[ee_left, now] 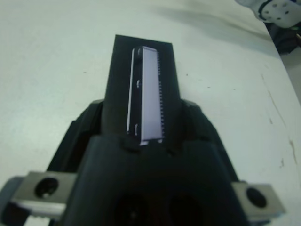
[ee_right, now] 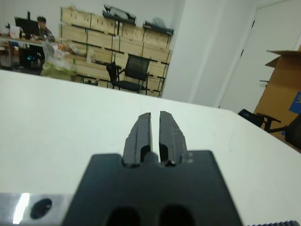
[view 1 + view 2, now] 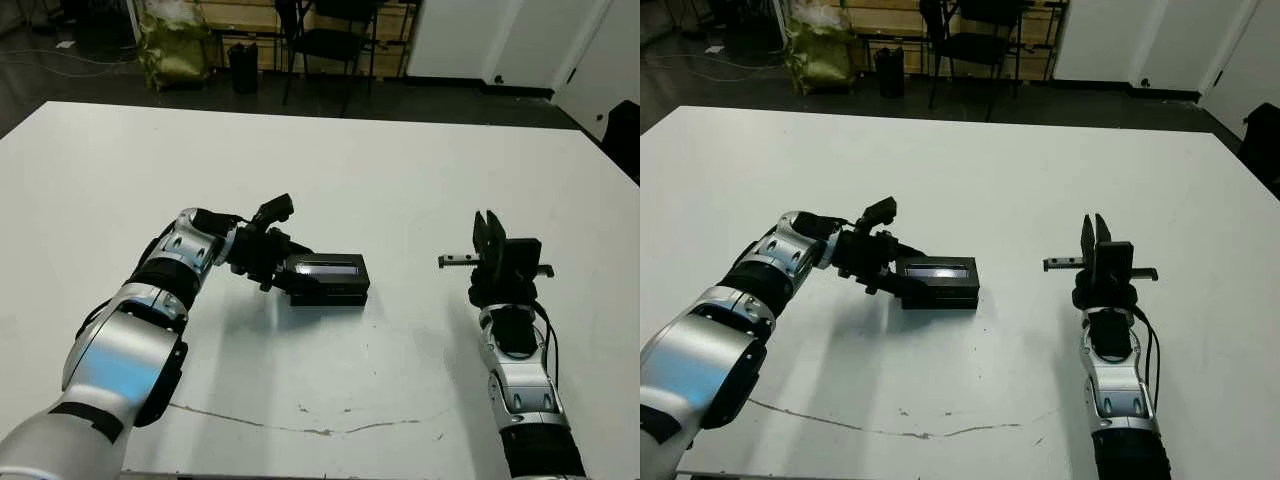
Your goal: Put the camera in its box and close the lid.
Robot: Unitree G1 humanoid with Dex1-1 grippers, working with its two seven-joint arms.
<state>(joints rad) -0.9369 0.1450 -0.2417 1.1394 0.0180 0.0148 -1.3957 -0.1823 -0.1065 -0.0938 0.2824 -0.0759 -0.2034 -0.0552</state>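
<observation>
The lid [image 3: 326, 268], flat and black with a pale glossy stripe, lies closed over the box [image 3: 332, 294] near the table's middle. Only the box's black side wall shows beneath it. The camera is hidden. My left gripper [image 3: 291, 275] is at the lid's left end. In the left wrist view its fingers [image 1: 79, 134] press against the lid's [image 1: 146, 89] two long sides, shut on it. My right gripper [image 3: 487, 228] stands about a hand's length to the right of the box, pointing away from me. It is shut with nothing in it, its fingertips [image 2: 141, 127] nearly touching.
A thin dark crack line [image 3: 300, 428] runs across the table near its front edge. Beyond the far edge stand a black chair [image 3: 335, 40] and a yellow-green bag [image 3: 175, 50]. A person [image 2: 42, 26] sits far back by wooden crates.
</observation>
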